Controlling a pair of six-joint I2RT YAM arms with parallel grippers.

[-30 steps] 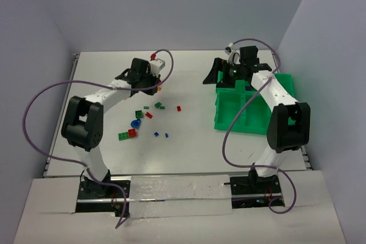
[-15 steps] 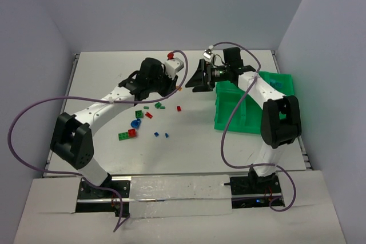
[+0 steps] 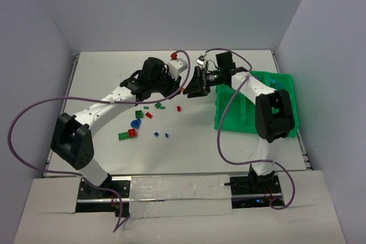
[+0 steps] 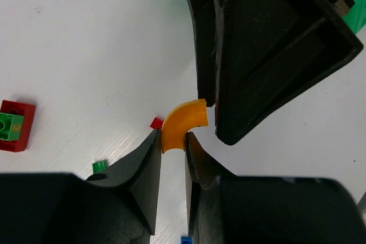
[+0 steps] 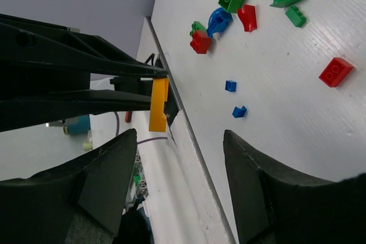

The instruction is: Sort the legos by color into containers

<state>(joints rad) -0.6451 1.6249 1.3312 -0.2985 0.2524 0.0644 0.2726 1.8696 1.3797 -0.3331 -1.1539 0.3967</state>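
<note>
My left gripper (image 4: pixel 171 147) is pinched nearly closed on one end of the curved orange brick (image 4: pixel 182 125), held above the table (image 3: pixel 194 141) between my two arms. My right gripper (image 5: pixel 177 141) faces it, jaws apart on either side of the brick (one finger seems to brush it, though I cannot be sure). The green tray (image 3: pixel 231 119) sits right, the loose bricks (image 3: pixel 140 121) left.

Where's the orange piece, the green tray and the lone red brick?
orange piece (image 4: pixel 182 124): left wrist view, middle of its curve.
green tray (image 3: pixel 243 124): top view, front wall.
lone red brick (image 5: pixel 336 71): right wrist view, its top face.
</note>
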